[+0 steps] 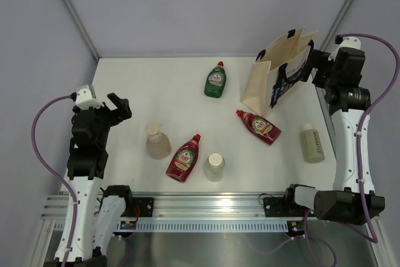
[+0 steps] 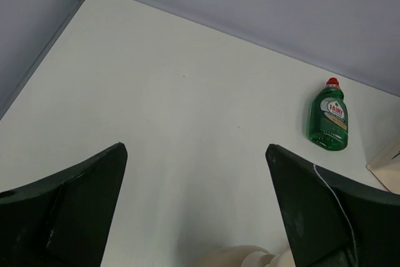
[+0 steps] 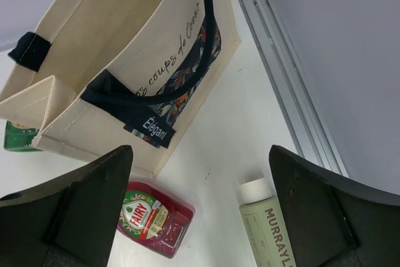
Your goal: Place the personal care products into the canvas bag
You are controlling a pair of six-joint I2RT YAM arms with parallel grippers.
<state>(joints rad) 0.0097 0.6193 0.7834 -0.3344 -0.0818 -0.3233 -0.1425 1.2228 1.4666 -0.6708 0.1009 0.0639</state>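
The canvas bag (image 1: 273,79) stands upright at the back right, mouth open; it also shows in the right wrist view (image 3: 125,35). My right gripper (image 1: 309,64) is open and empty, above the bag's right side (image 3: 200,149). A green bottle (image 1: 215,80) lies left of the bag. One red bottle (image 1: 258,126) lies in front of the bag, another red bottle (image 1: 184,158) at centre front. A beige pump bottle (image 1: 157,141) and a pale white-capped bottle (image 1: 214,167) stand upright. A second pale bottle (image 1: 312,143) lies at the right. My left gripper (image 1: 120,107) is open and empty, left of the pump bottle.
Grey walls close the table on three sides, and a metal rail (image 1: 206,203) runs along the front edge. The right arm's column (image 1: 350,142) stands just right of the lying pale bottle. The right wall's aluminium track (image 3: 287,85) runs close behind the bag.
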